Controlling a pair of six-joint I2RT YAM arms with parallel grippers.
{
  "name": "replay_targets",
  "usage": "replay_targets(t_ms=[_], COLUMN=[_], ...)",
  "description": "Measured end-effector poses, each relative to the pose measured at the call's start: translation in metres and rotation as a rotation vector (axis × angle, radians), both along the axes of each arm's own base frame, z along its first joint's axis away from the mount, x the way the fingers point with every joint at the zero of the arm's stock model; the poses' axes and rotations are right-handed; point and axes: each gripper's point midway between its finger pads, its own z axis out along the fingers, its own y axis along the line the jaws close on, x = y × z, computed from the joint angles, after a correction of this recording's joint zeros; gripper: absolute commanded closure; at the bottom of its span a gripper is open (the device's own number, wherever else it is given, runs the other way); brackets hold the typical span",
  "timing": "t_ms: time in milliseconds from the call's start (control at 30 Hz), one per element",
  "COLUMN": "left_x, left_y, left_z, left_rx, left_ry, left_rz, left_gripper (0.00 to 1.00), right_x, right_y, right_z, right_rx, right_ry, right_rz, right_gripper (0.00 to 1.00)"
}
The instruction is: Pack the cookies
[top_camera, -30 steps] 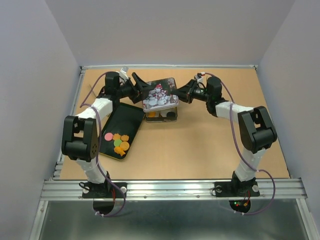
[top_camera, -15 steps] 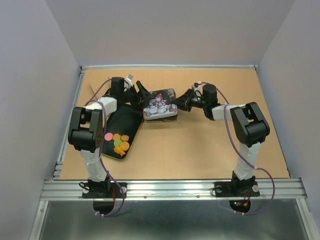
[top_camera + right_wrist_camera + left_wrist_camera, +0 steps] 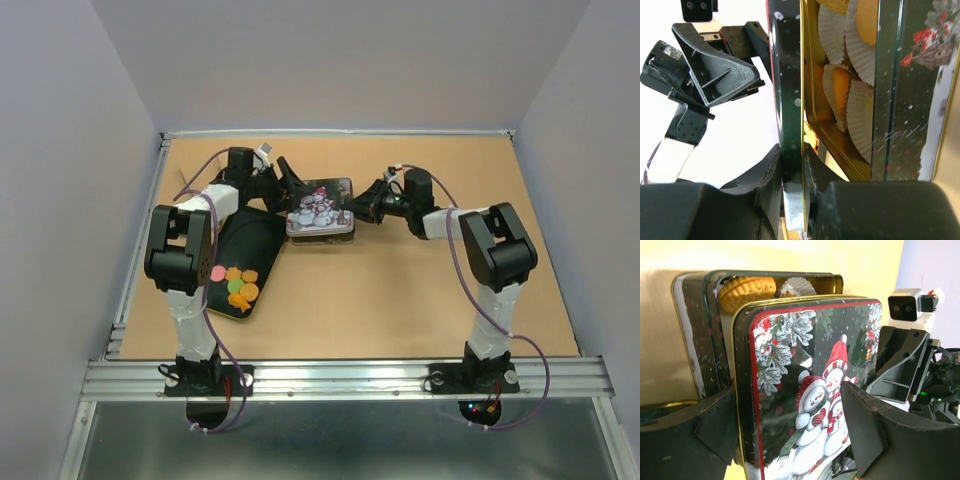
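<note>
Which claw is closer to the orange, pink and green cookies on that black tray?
Left. The left gripper is just past the black tray of cookies; the right gripper is farther, pinching the snowman lid.

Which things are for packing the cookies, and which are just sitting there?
For the job: cookies, tin, snowman lid, paper cups, left pincer, right pincer.
Just sitting there: black tray under the cookies, table.

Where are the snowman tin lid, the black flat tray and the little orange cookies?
snowman tin lid [image 3: 320,207], top view, its snowmen picture
black flat tray [image 3: 250,238], top view, its bare far half
little orange cookies [image 3: 248,291], top view, an orange one mid-pile
</note>
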Motion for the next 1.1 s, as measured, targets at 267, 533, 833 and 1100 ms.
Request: replay_targets(t_ms=[267, 533, 833, 1100], left_x=[0.012, 0.030, 0.029, 0.024], left_y=[-0.001, 0.001, 0.006, 0.010], left_z=[0.003, 0.023, 0.015, 0.004], left_rx=[0.037, 0.068, 0.120, 0.167], left_ry=[-0.027, -0.122, -0.112, -0.079], left_rz=[0.000, 0.003, 0.011, 0.022], left_gripper=[0.15, 0.16, 0.17, 0.18], right_x=[0.011, -0.003, 0.000, 0.012], right_y=[0.001, 0.003, 0.001, 0.000], right_z=[-0.002, -0.031, -0.026, -0.019], right_rx=[-0.025, -0.072, -0.075, -0.097], right_ry=[-0.005, 0.086, 0.086, 0.101], right_rz=[0.011, 0.051, 0.060, 0.032], right_gripper=[0.64, 0.50, 0.48, 0.48])
